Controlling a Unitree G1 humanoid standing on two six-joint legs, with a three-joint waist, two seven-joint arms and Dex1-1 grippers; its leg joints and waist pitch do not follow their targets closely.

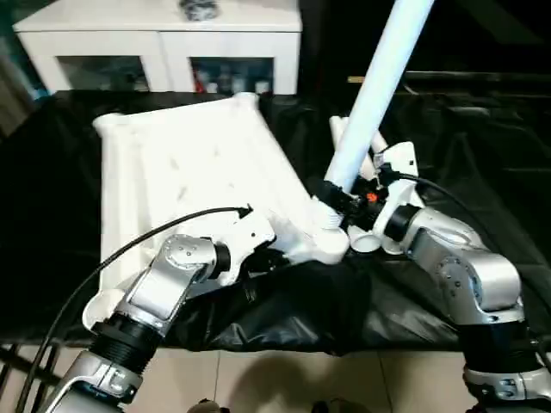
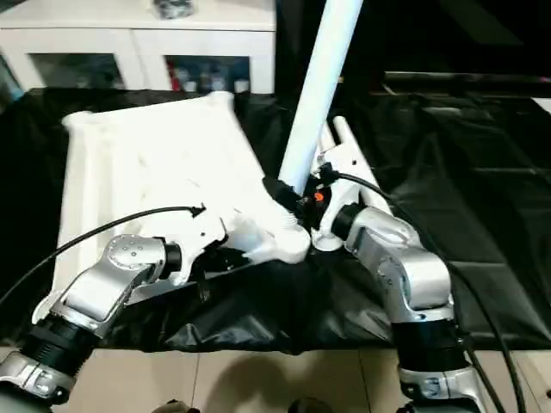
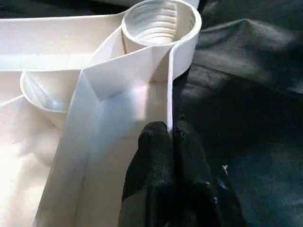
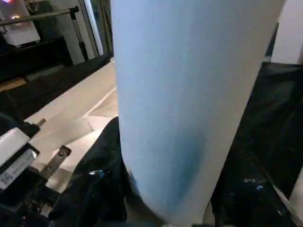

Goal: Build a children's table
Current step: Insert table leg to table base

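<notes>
Right now my right gripper point(image 1: 344, 200) is clamped around the lower end of a leg point(image 1: 370, 95), its threaded tip at the near corner socket point(image 1: 331, 243) of the tabletop point(image 1: 189, 163) lying underside-up on the black cloth point(image 1: 482, 146). My left gripper point(image 3: 171, 142) pinches the tabletop's side wall, fingers closed — good bracing. I'd stand the leg upright over the socket before twisting — cross-threading is the risk.

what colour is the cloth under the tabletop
Black cloth under the white tabletop; clearest in the right eye view.
</notes>
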